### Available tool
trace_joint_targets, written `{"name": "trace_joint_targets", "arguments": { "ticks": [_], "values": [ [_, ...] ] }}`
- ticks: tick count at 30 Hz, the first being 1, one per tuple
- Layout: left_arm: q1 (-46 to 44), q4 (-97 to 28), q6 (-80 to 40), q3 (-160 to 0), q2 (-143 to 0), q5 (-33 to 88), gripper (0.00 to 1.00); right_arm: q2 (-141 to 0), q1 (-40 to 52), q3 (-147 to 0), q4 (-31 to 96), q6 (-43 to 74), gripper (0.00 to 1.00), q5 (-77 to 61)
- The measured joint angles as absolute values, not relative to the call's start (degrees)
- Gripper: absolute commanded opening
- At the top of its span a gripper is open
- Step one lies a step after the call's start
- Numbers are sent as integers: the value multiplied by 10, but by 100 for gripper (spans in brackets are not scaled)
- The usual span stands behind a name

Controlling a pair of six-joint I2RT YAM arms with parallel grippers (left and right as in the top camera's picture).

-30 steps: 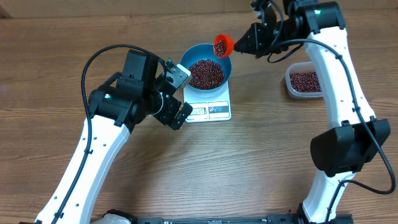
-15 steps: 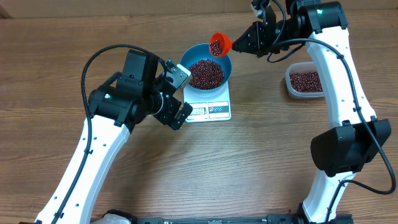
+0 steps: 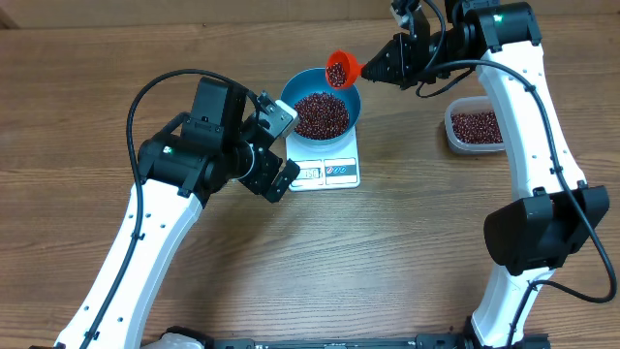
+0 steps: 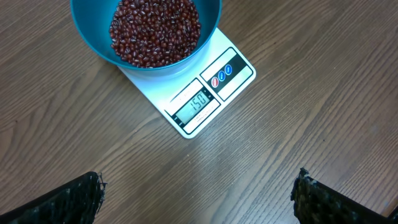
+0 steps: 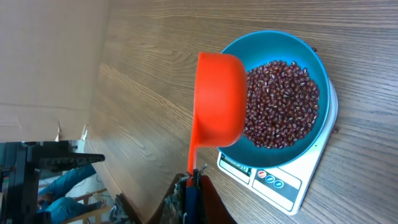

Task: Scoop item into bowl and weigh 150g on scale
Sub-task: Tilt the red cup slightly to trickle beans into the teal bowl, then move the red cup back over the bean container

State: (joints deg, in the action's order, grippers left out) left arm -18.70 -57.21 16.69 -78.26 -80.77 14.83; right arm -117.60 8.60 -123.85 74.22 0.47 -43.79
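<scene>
Left of the scale (image 3: 329,171), the left gripper (image 3: 283,147) hovers just beside it with its jaws spread fully wide and nothing between them. In the left wrist view its two dark fingertips (image 4: 81,196) stand at the lower corners, and the gripper (image 4: 199,193) looks down over bare table (image 4: 311,93) in front of the scale (image 4: 233,68).

The white scale lies flat on the wooden table (image 3: 97,97). Its display (image 4: 198,102) and buttons run along the near edge, and the display shows what looks like 150. On the scale's far half sits the blue bowl (image 3: 295,89), holding a heap of dark red-brown beans (image 3: 320,114) that fills much of it.

Just above the scale's far right corner, over the bowl's rim, hangs a bright red scoop (image 3: 342,68) with a few beans inside it. The right wrist view shows the scoop (image 5: 219,99) from its rounded back, over the left side of the bowl (image 5: 273,40) and its beans (image 5: 280,102).

The right gripper (image 3: 383,66) is clamped tight on the scoop's handle, right of the scale and beyond it. Well to the right of the scale, a clear plastic tub (image 3: 451,131) holds more beans.
</scene>
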Motion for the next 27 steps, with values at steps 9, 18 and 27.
{"name": "trace_joint_targets", "arguments": {
  "ticks": [9, 18, 27],
  "values": [
    [-187, -572, 167, -783, -808, 149, 100, -1176, 48, -1239, 745, 4, 4, -501],
    [-187, -572, 167, -783, -808, 148, 100, -1176, -49, -1239, 797, -21, 4, -570],
    [-187, -572, 167, -783, -808, 149, 99, -1176, -173, -1239, 887, -92, 4, -584]
  ]
}}
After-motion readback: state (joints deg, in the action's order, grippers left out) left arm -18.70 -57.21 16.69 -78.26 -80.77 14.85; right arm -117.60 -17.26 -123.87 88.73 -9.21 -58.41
